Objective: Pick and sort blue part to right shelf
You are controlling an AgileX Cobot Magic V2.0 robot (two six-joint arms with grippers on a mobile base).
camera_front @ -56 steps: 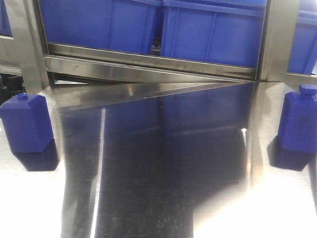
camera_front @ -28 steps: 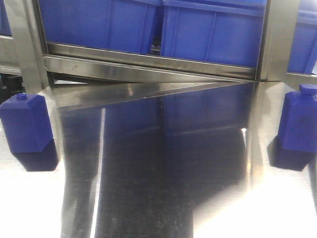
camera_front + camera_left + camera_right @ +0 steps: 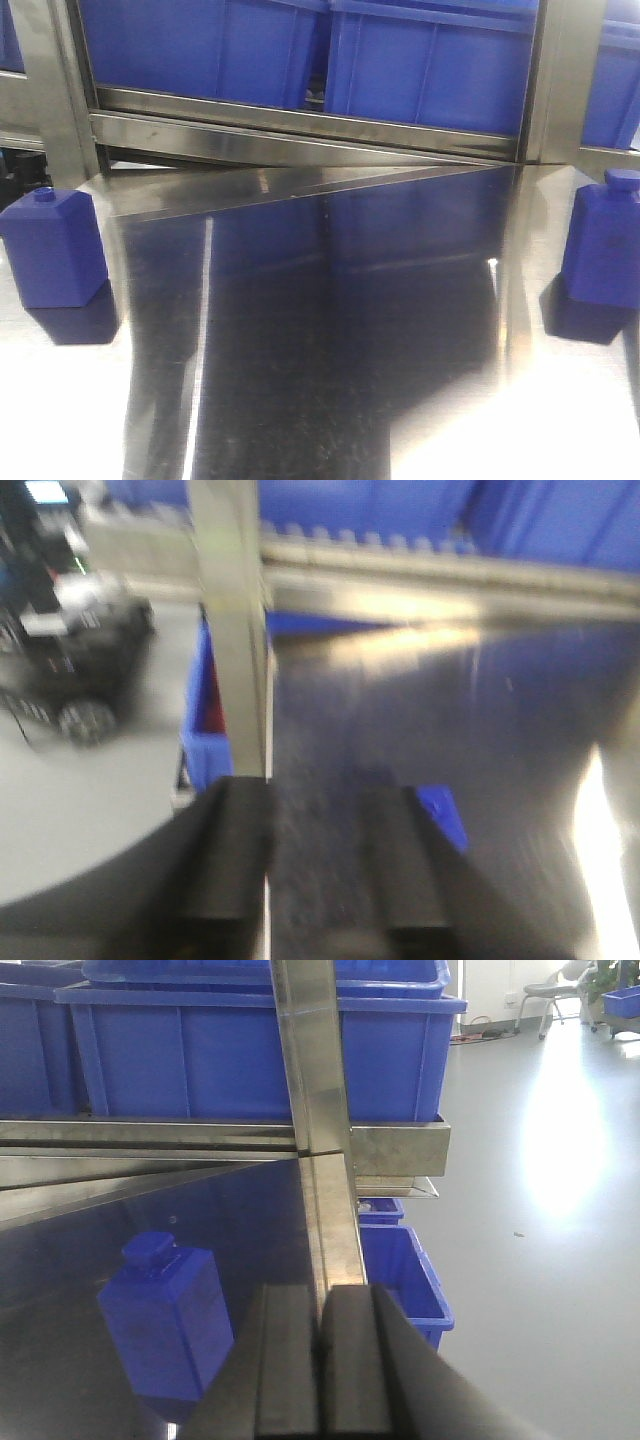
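The right blue part (image 3: 603,240) was seen upright on the worktop (image 3: 320,400), just in front of the right shelf (image 3: 300,125) and near its right post (image 3: 560,80). The left blue part (image 3: 50,248) was seen in front of the same shelf, near its left post (image 3: 45,90). Neither was held, and it could not be told which one was meant first.

The right end effector (image 3: 320,1370) was found with its fingers pressed together and nothing between them. The left end effector (image 3: 315,860) was found with its fingers apart and nothing between them, although that picture was much blurred.

The pick was judged as not yet begun. To do it well, the closed fingers needed to be opened wider than the body of the part before any descent. The flat sides were judged better to take than the small cap on top. An approach from the side away from the shelf was thought safer, so that the post would not be struck. As the polished steel was probably slippery, the part had to be centred between both fingers, or it could be pushed away or tipped.

Counted were two blue parts, two end effectors, two posts, and two blue bins (image 3: 200,50) shown nearly whole on the shelf, with slices of further bins at both edges.
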